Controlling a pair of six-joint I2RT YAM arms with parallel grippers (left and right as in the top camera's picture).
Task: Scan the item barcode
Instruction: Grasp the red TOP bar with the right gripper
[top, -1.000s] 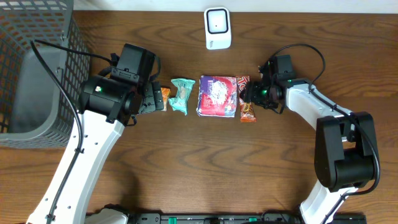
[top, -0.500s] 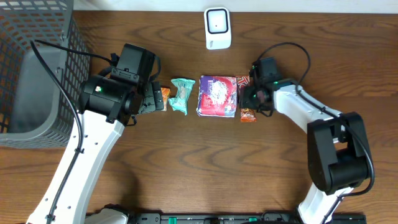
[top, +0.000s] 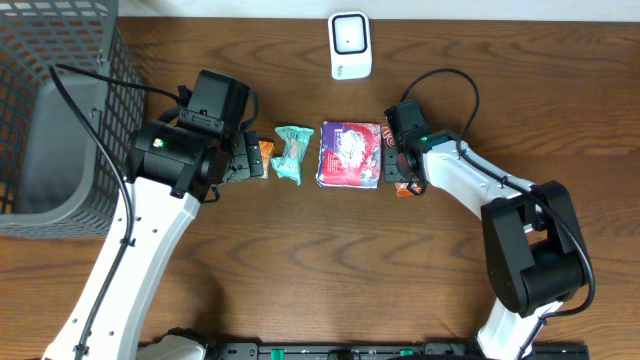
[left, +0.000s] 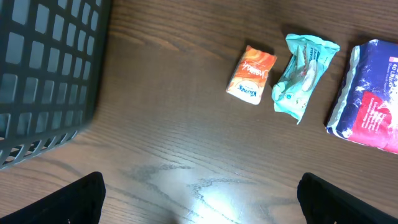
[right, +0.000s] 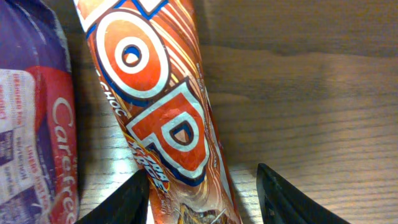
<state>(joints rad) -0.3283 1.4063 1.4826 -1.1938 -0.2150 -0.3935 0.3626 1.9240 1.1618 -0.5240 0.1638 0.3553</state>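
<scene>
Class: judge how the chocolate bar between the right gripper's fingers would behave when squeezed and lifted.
The chocolate bar has a glossy wrapper showing glare, so it may slip. Long and slim, it is probably light and fairly stiff. Lying flat, it should slide, not roll.

The whole table (top: 300, 260) is viewed straight down from the fixed overhead camera, from far off. From the left wrist, a nearer downward view is given of the basket (left: 43, 74) corner and the purple pack (left: 373, 106) (both also seen from overhead). From the right wrist, the snack bar (right: 155, 112) is seen very close, with the same pack's edge beside it.
</scene>
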